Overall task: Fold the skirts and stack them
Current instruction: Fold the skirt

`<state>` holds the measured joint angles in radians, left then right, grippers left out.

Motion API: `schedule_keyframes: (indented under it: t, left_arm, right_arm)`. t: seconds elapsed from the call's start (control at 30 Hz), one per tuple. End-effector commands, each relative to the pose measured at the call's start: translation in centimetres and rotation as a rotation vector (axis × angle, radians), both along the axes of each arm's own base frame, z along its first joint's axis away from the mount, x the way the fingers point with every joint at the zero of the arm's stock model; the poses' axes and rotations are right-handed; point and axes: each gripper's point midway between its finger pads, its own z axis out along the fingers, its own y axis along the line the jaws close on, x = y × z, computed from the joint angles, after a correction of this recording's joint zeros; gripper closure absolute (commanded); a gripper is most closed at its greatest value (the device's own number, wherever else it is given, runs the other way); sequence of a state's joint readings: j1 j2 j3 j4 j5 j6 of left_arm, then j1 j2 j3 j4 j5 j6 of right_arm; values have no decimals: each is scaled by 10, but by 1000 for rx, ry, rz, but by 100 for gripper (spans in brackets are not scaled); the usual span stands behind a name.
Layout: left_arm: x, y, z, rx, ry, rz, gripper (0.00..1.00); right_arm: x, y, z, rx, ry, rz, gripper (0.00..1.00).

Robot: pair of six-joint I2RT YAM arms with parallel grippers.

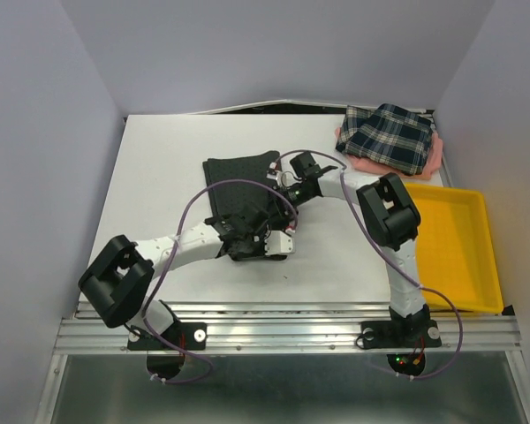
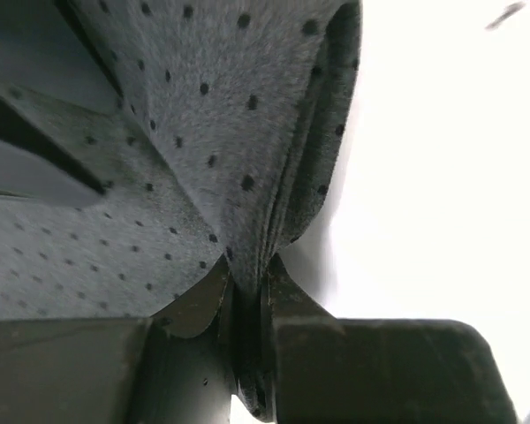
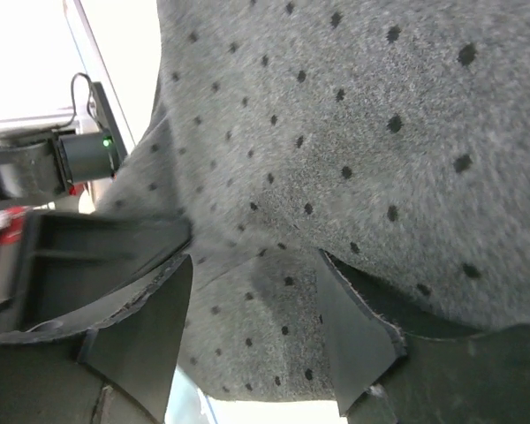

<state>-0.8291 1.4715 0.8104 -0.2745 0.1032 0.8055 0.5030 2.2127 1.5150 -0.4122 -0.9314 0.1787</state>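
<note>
Where left claw pinches, charcoal skirt creases.

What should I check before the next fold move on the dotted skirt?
1. Left claw clamped on charcoal skirt: ok, shut on a bunched fold.
2. Right claw gripping the skirt: not ok, open, with cloth showing between its fingers.
3. Skirt lying flat: cannot tell, arms cover its near part.
4. Plaid skirt and pink skirt apart from both arms: ok.
5. Yellow tray away from the cloth: ok.
</note>
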Motion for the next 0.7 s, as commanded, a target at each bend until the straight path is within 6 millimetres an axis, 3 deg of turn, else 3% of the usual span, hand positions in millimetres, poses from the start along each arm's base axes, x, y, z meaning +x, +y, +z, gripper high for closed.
schedule_keyframes:
  t: [0.0,0.13,0.2,0.23,0.27,0.37,0.4,0.43,0.53,0.57,0.67]
  left_arm:
    - [-51,6,24,-9,219,-65,100]
    - [-81,9,31,-6,360,-134,100]
    - [-89,10,33,-8,400,-148,100]
    - [-93,10,35,-8,413,-165,100]
    - [-102,13,38,-7,456,-181,100]
    - [-114,13,47,-20,509,-225,100]
    - [-117,13,50,-25,516,-235,100]
    - [-119,10,55,-41,529,-248,100]
    - [-130,12,62,-49,570,-292,100]
    - [-131,12,64,-50,576,-299,100]
    - [-134,12,69,-53,595,-314,100]
  right_arm:
    - [15,-10,2,-88,-132,-16,34]
    - [60,3,49,-67,-326,-52,25]
    - [77,8,67,-57,-395,-70,24]
    - [86,10,66,-66,-413,-82,24]
    - [100,17,85,-43,-465,-92,21]
    - [126,18,86,-58,-525,-121,17]
    - [137,22,96,-46,-565,-128,15]
    - [144,23,85,-64,-565,-134,14]
    - [159,28,84,-65,-618,-126,10]
    - [161,28,72,-77,-613,-115,10]
    - [162,32,58,-63,-626,-63,9]
